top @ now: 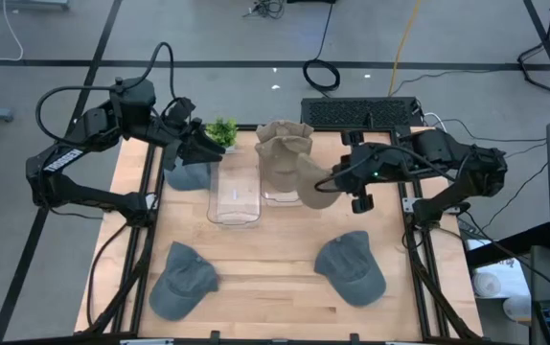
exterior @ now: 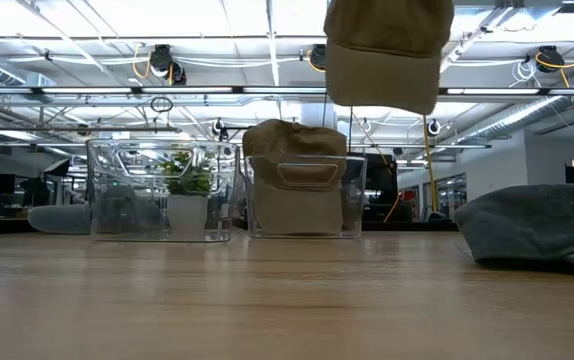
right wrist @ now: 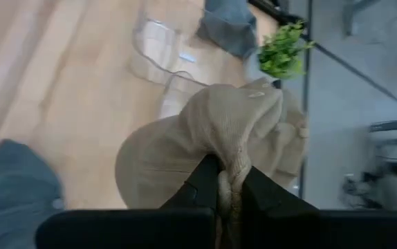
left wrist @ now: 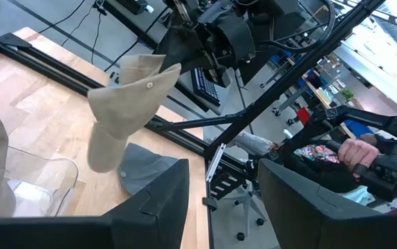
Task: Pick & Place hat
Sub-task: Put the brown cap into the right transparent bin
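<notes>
A tan hat (top: pixel 313 184) hangs in the air from my right gripper (top: pixel 337 178), beside a clear bin (top: pixel 283 196) that holds more tan hats (top: pixel 283 146). In the low view the tan hat (exterior: pixel 387 50) hangs high above the table. The right wrist view shows my right gripper (right wrist: pixel 229 181) shut on it. My left gripper (top: pixel 201 146) is open and hovers over a grey hat (top: pixel 187 176) at the far left. In its wrist view my left gripper (left wrist: pixel 223 200) holds nothing. My right gripper pinches a bunched fold of the tan hat's crown cloth (right wrist: pixel 231 162) between its two fingers. The fingers come slanting down from the table's right side. The hat is lifted clear of the table and hangs to the left of and below the fingers, with its brim (exterior: pixel 382 85) lowest.
A second clear bin (top: pixel 234 196) stands left of the one with tan hats. A small green plant (top: pixel 222 131) is at the far edge. Two more grey hats (top: pixel 181 280) (top: pixel 352 268) lie near the front edge. A keyboard (top: pixel 361 111) sits beyond the table.
</notes>
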You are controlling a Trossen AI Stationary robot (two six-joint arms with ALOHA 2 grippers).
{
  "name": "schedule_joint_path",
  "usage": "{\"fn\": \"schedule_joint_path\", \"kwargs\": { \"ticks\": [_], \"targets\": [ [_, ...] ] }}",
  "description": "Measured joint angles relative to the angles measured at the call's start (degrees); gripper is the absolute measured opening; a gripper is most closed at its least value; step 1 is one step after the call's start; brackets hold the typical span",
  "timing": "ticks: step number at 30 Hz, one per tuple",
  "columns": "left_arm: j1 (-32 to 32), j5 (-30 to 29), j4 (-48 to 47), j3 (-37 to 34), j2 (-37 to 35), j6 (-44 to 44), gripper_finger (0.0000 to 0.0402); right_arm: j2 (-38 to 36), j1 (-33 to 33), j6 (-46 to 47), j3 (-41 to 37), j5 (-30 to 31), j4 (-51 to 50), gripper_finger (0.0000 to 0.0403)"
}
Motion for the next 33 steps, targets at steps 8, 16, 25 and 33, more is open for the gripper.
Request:
{"fn": "schedule_joint_path", "kwargs": {
  "ticks": [8,16,25,33],
  "targets": [
    [0.0,-0.02,0.0,0.0,0.0,0.0,0.0177,1.53,0.0,-7.38,1.92,6.25,6.17,0.0008],
    [0.0,-0.02,0.0,0.0,0.0,-0.42,0.018,1.51,-1.14,-15.98,1.92,6.53,19.45,0.0008],
    [0.0,-0.04,0.0,0.0,0.0,-0.39,0.0182,2.02,-3.17,-19.76,1.54,6.43,22.77,0.0008],
    [0.0,-0.13,0.0,0.0,0.0,-0.39,0.0182,4.78,-6.71,-18.82,-2.38,6.0,22.73,0.0008]
  ]
}}
